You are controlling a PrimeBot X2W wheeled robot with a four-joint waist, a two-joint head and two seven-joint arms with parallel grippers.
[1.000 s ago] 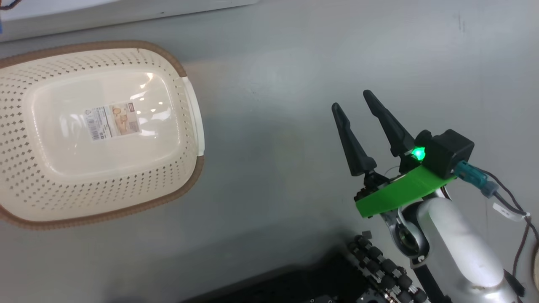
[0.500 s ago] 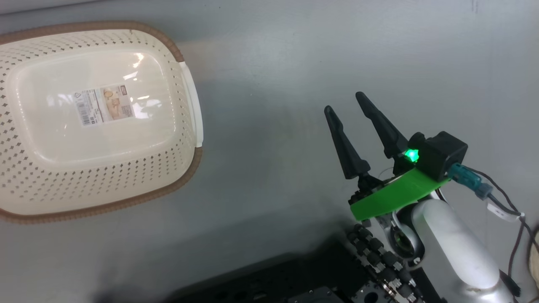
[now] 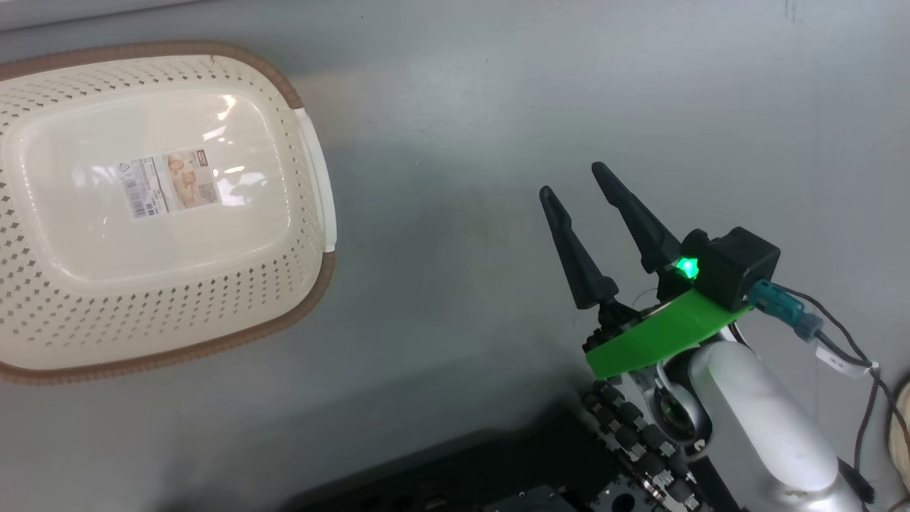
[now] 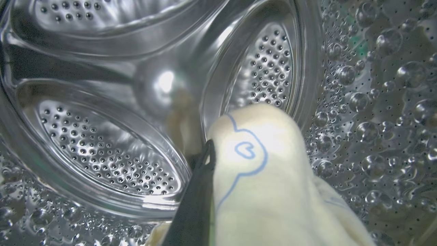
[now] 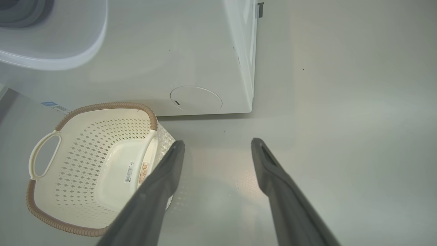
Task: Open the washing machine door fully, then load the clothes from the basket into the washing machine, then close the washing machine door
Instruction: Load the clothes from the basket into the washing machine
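Standing white on the grey floor, the washing machine is just behind the basket. Its perforated steel drum surrounds the left arm's camera, so the door must be open, though I cannot see it. The basket sits well apart from the right arm and looks empty, with only the label sticker showing on its bottom. Inside the drum, a cream garment with a thin blue line print is pinched in the left jaws, which are closed on it. One dark finger shows along its edge and the cloth hides the other. The right jaws are wide open and empty, their fingers hanging over bare floor.

This looks like the last piece going in, so letting go should come next. The cloth drapes over the finger, and soft fabric may cling as the jaws part and trail out with the arm. If it drops near the drum's mouth, a fold could lie across the edge and get caught when the door closes
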